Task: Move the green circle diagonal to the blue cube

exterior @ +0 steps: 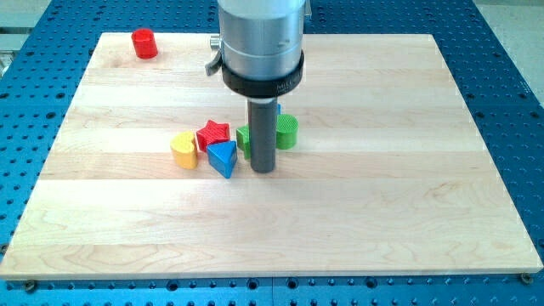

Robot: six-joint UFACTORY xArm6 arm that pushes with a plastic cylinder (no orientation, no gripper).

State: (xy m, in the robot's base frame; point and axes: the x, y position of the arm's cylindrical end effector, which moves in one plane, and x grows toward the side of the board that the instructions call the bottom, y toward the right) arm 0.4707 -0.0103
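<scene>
In the camera view, I am watching my tip (264, 169) resting on the pale wooden desk (382, 212), just below the middle of the cluster of blocks. There is no hand on this arm to be wide or narrow, only the straight dark rod under the silver collar, and it is holding nothing.

The ribbed green circle block (287, 131) is sitting just to the view's right of the rod, apparently touching or nearly touching it. A second green block (244, 138), shape unclear, is peeking out on the rod's left side. A sliver of blue (279, 109) is showing beside the rod above the green circle; that may be the blue cube, but the rod is hiding most of it, so I cannot tell its outline or exact place.

Further to the view's left, the blue triangular block (223, 157), the red star block (212, 133) and the yellow heart-shaped block (184, 150) are crowding together. A red cylinder (144, 43) is standing well apart near the desk's top left corner.

The risk I am judging: with the blocks packed this tightly, a push on the circle could drag the hidden blue piece along, spoiling the diagonal, or the round block could roll off my tip sideways.
</scene>
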